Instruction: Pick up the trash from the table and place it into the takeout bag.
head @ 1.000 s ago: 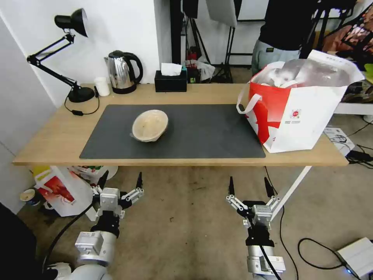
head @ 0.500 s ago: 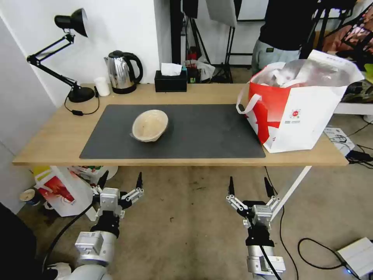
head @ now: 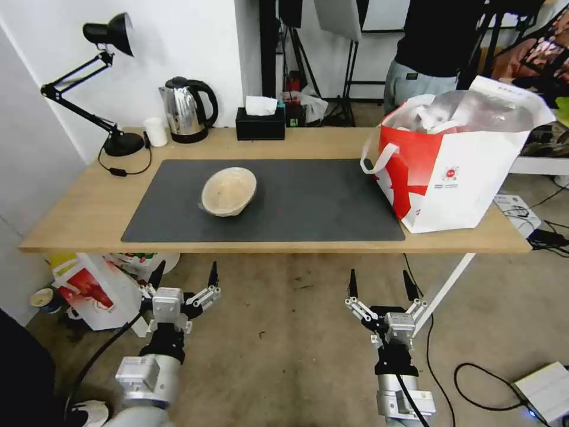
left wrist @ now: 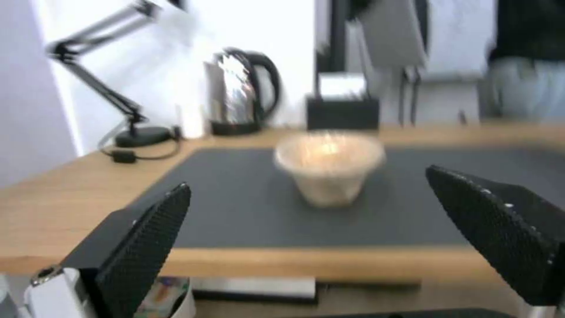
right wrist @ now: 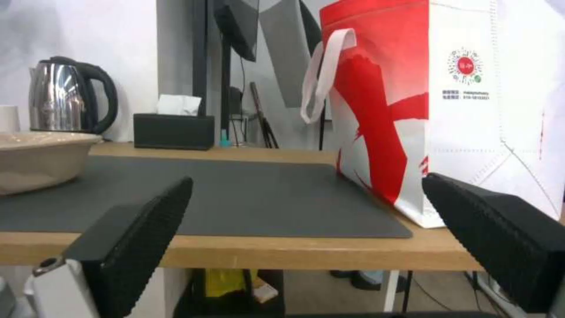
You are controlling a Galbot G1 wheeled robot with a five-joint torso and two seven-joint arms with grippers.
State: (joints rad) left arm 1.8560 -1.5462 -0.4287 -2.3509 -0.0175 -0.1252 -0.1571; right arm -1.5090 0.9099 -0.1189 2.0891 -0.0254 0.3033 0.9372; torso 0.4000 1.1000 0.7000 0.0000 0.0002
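Note:
A tan film-covered bowl (head: pixel 229 191) of trash sits on the dark grey mat (head: pixel 308 201), left of centre on the light-wood table (head: pixel 89 207). The takeout bag (head: pixel 456 172), white with a red panel, stands open at the table's right end, with white items inside. My left gripper (head: pixel 185 279) hangs open below the table's front edge, in front of the bowl (left wrist: pixel 328 165). Open as well, my right gripper (head: pixel 380 287) is below the front edge, short of the bag (right wrist: pixel 447 110). Both grippers hold nothing.
Along the table's back edge stand a black desk lamp (head: pixel 112 139), a small white cup (head: pixel 156 131), a steel kettle (head: pixel 186 110) and a black tissue box (head: pixel 260 123). A smaller white bag (head: pixel 98 290) sits on the floor under the left end. Cables (head: pixel 474 385) cross the floor at right.
My left arm has shifted very slightly. The bowl, the bag and the right arm are where they were.

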